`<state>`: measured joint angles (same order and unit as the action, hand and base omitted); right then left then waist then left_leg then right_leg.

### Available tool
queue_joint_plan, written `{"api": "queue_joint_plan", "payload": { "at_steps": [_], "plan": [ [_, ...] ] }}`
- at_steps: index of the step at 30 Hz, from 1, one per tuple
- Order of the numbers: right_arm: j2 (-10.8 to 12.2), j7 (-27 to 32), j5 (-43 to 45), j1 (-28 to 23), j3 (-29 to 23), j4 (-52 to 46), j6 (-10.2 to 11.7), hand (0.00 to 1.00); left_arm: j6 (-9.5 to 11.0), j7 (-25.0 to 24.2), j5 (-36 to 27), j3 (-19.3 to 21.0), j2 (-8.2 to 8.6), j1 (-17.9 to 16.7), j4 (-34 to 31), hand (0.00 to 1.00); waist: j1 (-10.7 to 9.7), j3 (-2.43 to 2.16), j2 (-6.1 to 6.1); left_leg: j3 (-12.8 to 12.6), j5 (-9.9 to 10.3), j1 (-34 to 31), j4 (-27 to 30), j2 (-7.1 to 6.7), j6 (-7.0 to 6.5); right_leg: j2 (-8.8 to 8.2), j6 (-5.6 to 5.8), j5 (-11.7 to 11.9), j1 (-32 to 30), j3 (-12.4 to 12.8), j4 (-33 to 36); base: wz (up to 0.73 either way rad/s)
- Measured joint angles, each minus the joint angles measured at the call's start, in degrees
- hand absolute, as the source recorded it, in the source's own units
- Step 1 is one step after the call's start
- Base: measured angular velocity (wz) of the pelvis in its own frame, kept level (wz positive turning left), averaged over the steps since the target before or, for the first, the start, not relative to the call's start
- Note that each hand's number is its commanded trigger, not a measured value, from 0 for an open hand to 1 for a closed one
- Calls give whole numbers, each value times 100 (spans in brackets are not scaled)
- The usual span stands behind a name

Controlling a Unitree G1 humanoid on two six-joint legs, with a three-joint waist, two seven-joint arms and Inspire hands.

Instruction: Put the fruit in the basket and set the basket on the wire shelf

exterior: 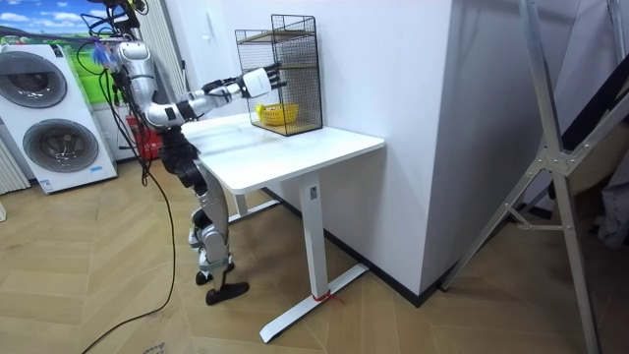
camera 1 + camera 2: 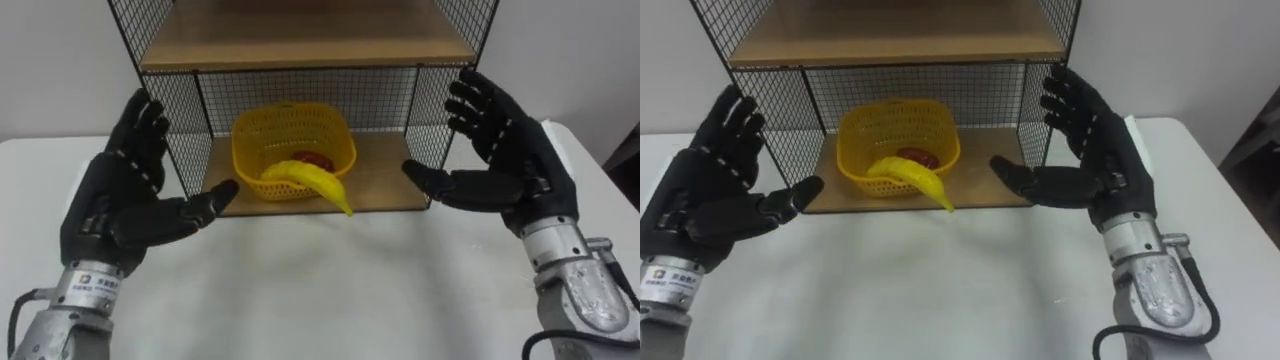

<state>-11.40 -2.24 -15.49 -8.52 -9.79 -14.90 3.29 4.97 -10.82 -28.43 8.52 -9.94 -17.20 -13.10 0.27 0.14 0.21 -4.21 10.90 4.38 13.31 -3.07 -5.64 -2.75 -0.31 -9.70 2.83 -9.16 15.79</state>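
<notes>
A yellow mesh basket stands on the lower wooden board of the black wire shelf. A banana lies over its front rim, one end sticking out toward me. Something red rests inside the basket. My left hand is open in front of the shelf's left side, palm inward. On the right, my right hand is also open, palm inward, level with the shelf's right post. Neither hand touches the basket.
The shelf sits at the back of a white table against a white wall. In the room view I stand at the table's long front side with both arms stretched toward the shelf; washing machines are behind me.
</notes>
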Motion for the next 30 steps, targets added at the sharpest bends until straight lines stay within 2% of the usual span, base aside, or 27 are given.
{"api": "queue_joint_plan", "payload": {
  "at_steps": [1, 4, 6, 10, 14, 17, 20, 25, 27, 28, 29, 30],
  "plan": [
    [3, 224, -9, -1, -182, -127, 100, 0, 1, 0, -114, 98, 2, -50, -41, 0, 3, 8, -27, 13, 8, 21, 7, -9, 4, -20, 0, -53, -19, -32, 27, 4],
    [1, 575, -47, -3, -537, -286, 328, 0, 51, -1, -363, 317, 18, -248, -210, 0, 8, -28, -78, 5, 38, 18, 34, -4, 28, -18, 5, -116, -63, -21, 98, -3],
    [2, 718, -48, -78, -732, -290, 429, 0, 51, -1, -365, 405, 48, -319, -301, 0, 4, -35, -87, 6, 55, 15, 35, 5, 58, -10, 4, -116, -48, -24, 84, 0],
    [0, 1054, -49, -234, -1047, -379, 435, 0, 51, -1, -354, 701, 60, -362, -387, 0, -2, -41, -31, 3, 59, 11, 27, 8, 65, -8, -8, -116, -78, -21, 92, 0],
    [-1, 1373, -54, -234, -1163, -401, 435, 0, 51, -1, -355, 716, 60, -380, -389, 0, -1, -56, 28, -14, 50, -7, 27, 8, 50, -12, -30, -135, -127, -24, 147, -1],
    [-8, 1534, -184, -296, -1215, -490, 436, 0, 50, -2, -375, 752, 58, -485, -454, 0, -3, -54, 17, -30, 52, -16, 33, 11, 58, -13, -57, -165, -173, -8, 216, -1],
    [-13, 1683, -257, -410, -1319, -541, 441, 0, 52, -5, -586, 964, 56, -527, -501, 0, 0, -48, 9, -30, 72, -17, 37, 22, 98, -3, -68, -174, -173, 16, 219, 0],
    [-65, 2057, -230, -490, -1858, -696, 522, 0, 70, 11, -817, 1688, 45, -552, -681, 0, 20, -59, 36, -17, 79, -73, 36, 23, 108, -6, -47, -201, -193, 5, 232, 1],
    [-207, 2397, -233, -519, -2331, -695, 601, 0, 240, 155, -1446, 2189, 42, -669, -959, 0, 1, -54, 29, 35, 77, -104, 60, 14, 107, -13, -50, -206, -195, -39, 223, 11],
    [-246, 2533, -235, -526, -2437, -695, 626, 0, 313, 205, -1519, 2337, 37, -696, -1006, 0, 9, -53, 27, 42, 78, -109, 64, 14, 107, -14, -32, -219, -196, -47, 221, 8],
    [-305, 2788, -228, -566, -2648, -696, 706, 0, 426, 335, -1678, 2635, -10, -724, -1047, 0, 27, -58, 32, 51, 78, -110, 62, 15, 111, -14, -4, -243, -198, -54, 221, 0],
    [-386, 3009, -216, -630, -2863, -696, 757, 0, 451, 484, -1754, 2997, -80, -726, -1047, 0, 66, -65, 38, 46, 82, -111, 61, 16, 118, -13, -4, -251, -209, -48, 232, 0]
  ]
}}
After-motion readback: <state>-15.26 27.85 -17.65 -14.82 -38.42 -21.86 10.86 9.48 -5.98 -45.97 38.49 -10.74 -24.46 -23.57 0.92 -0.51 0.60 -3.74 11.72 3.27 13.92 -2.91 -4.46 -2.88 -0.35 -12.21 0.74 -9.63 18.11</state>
